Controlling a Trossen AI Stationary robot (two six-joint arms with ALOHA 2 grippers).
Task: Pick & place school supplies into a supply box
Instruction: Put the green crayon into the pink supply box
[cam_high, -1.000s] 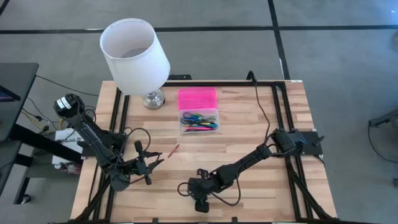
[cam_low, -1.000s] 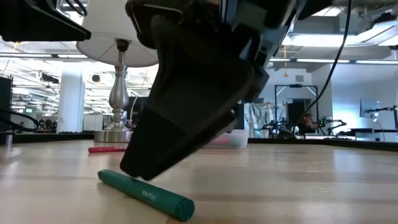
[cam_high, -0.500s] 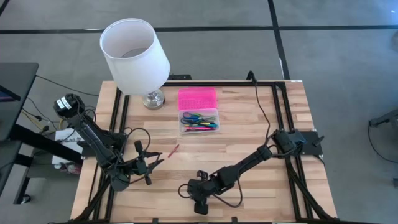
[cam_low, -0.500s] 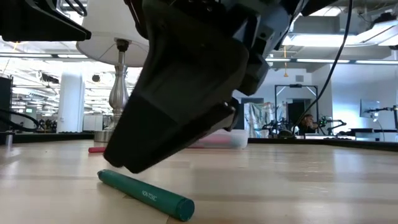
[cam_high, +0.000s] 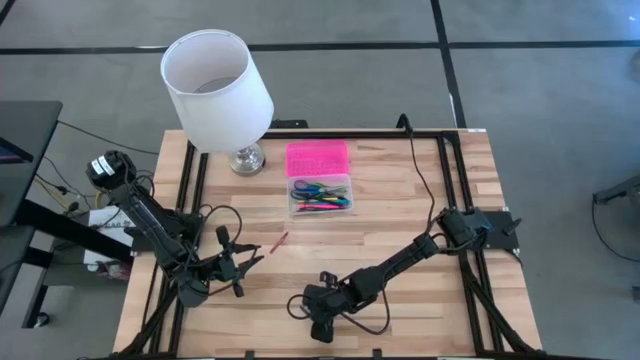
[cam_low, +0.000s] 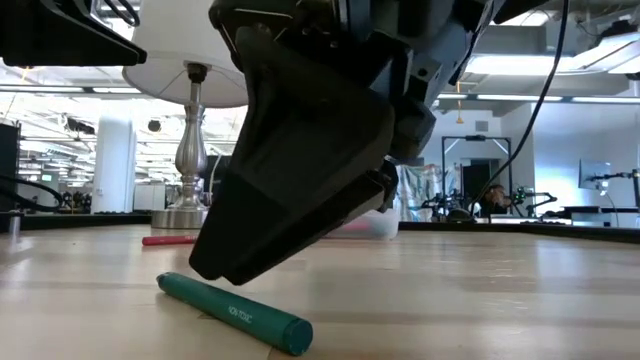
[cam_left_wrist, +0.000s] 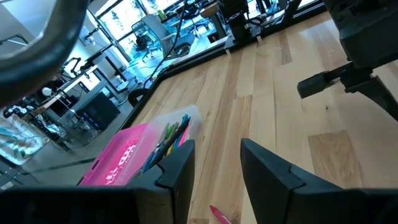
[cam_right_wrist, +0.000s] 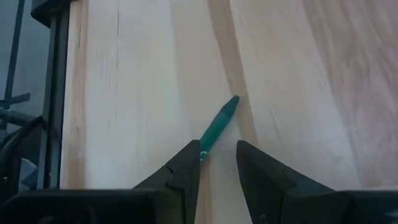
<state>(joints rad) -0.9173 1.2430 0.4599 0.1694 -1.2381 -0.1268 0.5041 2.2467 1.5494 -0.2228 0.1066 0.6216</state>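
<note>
right gripper: the right gripper (cam_right_wrist: 216, 163) hangs over the near edge of the tabletop (cam_high: 400, 200), jaws spread a little with nothing in them, lined up over the green marker (cam_right_wrist: 217, 127)

green marker: lying flat on the wood at the near edge, one end poking in between the two fingers, the rest sticking out past the tips

what could go wrong: honestly the gap looks barely wider than the marker. If the jaws come down a bit off-centre, one finger lands on the barrel and it'll roll or skid away. Only the end sits in the gap, so a pinch there could let it swing or drop on the way up

left gripper: the left gripper (cam_left_wrist: 214, 165) is parked over the left side of the tabletop, jaws apart and empty, a pink pen (cam_high: 277, 242) on the wood just beyond it

supply box: the supply box (cam_high: 319, 193) sits mid-tabletop toward the far side, pink lid flipped open, pens and scissors already inside. Long carry for the marker, so a weak grip matters

lamp: the lamp (cam_high: 217, 90) stands just left of the box, worth not clipping

writing: there's small print on the marker barrel in the low view, too tiny to read. No other labels I can make out
</note>
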